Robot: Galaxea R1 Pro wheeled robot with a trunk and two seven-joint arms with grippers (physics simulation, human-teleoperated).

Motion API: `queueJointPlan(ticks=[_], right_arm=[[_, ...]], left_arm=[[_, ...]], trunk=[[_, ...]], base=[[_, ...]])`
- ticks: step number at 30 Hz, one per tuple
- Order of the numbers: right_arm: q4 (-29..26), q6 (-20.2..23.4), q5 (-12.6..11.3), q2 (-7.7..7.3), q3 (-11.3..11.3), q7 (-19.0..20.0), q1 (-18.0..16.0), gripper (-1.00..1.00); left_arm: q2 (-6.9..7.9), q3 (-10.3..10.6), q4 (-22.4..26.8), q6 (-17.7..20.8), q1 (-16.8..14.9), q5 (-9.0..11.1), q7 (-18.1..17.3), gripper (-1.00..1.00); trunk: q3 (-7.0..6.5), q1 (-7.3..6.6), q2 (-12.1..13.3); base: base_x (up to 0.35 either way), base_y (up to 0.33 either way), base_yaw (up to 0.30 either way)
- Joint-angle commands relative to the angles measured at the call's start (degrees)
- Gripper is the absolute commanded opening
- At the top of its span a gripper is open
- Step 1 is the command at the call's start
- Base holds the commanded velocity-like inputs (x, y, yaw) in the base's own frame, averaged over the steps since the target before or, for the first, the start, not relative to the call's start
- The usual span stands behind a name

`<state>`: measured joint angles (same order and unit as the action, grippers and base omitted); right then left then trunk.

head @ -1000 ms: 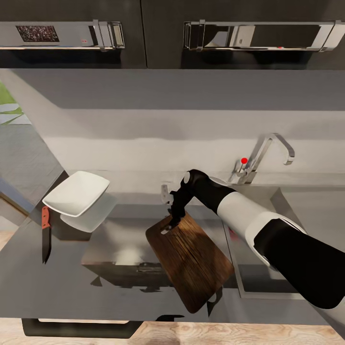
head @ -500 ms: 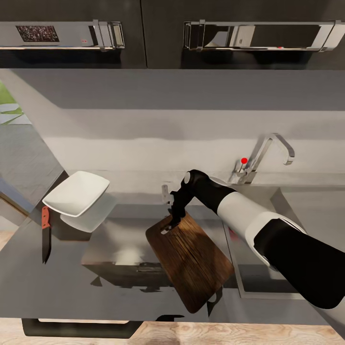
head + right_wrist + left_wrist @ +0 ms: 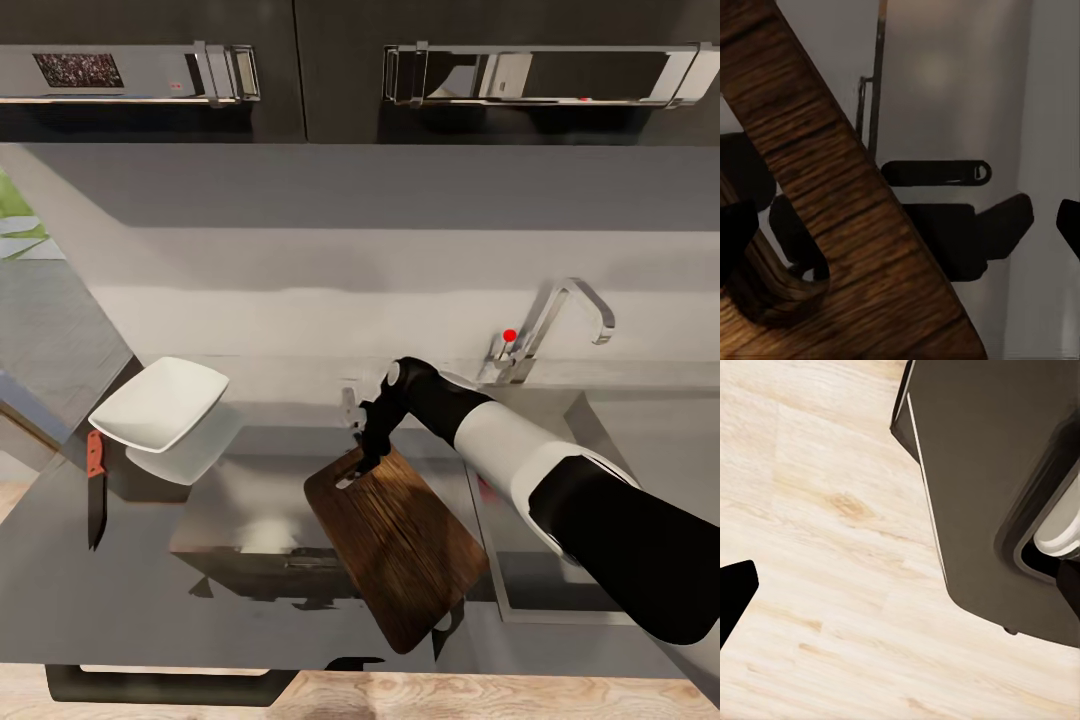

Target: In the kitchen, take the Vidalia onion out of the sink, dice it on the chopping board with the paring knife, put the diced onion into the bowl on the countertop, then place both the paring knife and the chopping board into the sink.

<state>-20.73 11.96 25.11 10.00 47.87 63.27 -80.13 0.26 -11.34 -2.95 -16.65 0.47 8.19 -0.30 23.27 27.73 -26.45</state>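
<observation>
— Brown wood under my right gripper: that is the chopping board, lying at an angle on the countertop, one corner just short of the front edge.

— And you have hold of it?

— No, my fingers are wide open at the end with the slot hole; the right wrist view shows the board close up with a fingertip at the slot.

— Where is the sink?

— Just beside the board, under my right forearm; the sink sits below the chrome tap with its red knob.

— The knife and bowl?

— Well apart from me. The paring knife lies flat near the countertop's far left edge, red handle toward the wall, and the white bowl stands just beside it.

— Your left gripper?

— I cannot tell its state. Its wrist camera looks at pale wood floor and a dark part of my base.
</observation>
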Motion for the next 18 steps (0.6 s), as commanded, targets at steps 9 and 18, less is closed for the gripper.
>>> queueJointPlan(ticks=[9,18], right_arm=[[1.57,-0.47,0.11,0.00,0.03,-0.59,-0.03,1.00],[4.30,-3.04,0.11,0.00,0.03,-1.03,-0.03,1.00]], left_arm=[[-0.05,0.00,-0.12,-0.31,-0.04,0.33,-0.05,1.00],[-0.09,0.00,-0.12,-0.31,-0.04,0.33,-0.05,1.00]], trunk=[[0.07,0.03,-0.08],[0.07,0.03,-0.08]], base=[[0.000,0.000,0.000],[0.000,0.000,0.000]])
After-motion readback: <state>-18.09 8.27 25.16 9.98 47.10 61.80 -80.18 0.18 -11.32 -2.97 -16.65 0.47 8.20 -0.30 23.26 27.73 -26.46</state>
